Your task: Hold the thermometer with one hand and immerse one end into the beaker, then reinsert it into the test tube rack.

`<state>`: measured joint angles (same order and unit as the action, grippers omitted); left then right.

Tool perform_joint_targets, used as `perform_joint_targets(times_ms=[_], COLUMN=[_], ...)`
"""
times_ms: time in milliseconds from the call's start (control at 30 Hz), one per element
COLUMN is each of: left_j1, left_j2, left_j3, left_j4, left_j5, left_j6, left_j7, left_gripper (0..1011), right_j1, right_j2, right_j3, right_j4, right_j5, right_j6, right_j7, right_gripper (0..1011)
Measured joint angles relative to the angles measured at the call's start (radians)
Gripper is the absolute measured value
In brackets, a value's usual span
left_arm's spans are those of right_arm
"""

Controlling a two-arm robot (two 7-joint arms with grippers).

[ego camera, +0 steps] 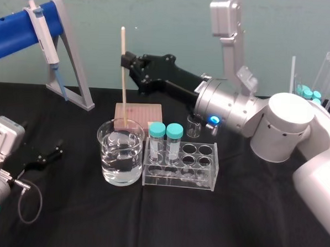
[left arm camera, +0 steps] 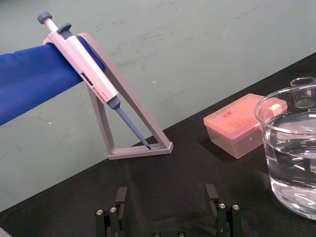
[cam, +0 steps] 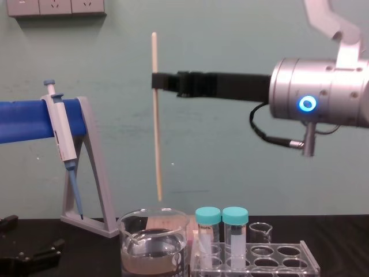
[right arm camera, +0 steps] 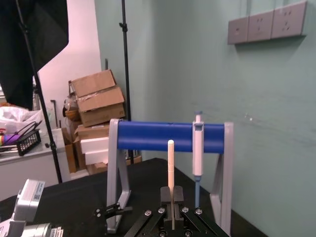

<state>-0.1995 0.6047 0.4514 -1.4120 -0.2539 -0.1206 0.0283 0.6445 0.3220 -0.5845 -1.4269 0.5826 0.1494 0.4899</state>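
Pale green wall, black-draped worktop (ego camera: 148, 228): the right claw (cam: 157, 81) pinches a long, thin cream-white thermometer rod (cam: 155, 127) upright over a wide clear glass beaker (cam: 124, 242) part-filled with clear liquid.
Its fingers are clamped on the rod's upper part, and the lower tip hangs just above the beaker's rim, not yet wet. To dip well, lower the arm straight down with the rod vertical and centred in the mouth, and stop before the tip strikes the glass bottom. Just beside the beaker stands the low clear acrylic test tube rack (ego camera: 178, 179), its open holes waiting. The left claw (left arm camera: 166, 196) rests on the worktop at far left, fingers spread, holding nothing.
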Motion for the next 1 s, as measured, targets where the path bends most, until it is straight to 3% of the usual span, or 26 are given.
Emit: perform_joint_targets(times_ms=[333, 733, 1000], left_j1=[0.000, 0.000, 0.000], left_j2=[0.000, 0.000, 0.000], left_j3=[0.000, 0.000, 0.000], left_j4=[0.000, 0.000, 0.000], left_j5=[0.000, 0.000, 0.000], left_j6=[0.000, 0.000, 0.000], left_j7=[0.000, 0.000, 0.000], left_gripper=[1004, 1004, 1004], right_j1=[0.007, 0.030, 0.033], right_j2=[-0.051, -0.109, -0.127], right_j3=[-0.028, -0.033, -0.024], right_j4=[0.110, 0.253, 0.291], right_j5=[-0.024, -0.054, -0.080], right_j6=[-0.045, -0.115, -0.119], right_j7=[0.034, 0.069, 0.065], right_gripper=[30, 30, 30])
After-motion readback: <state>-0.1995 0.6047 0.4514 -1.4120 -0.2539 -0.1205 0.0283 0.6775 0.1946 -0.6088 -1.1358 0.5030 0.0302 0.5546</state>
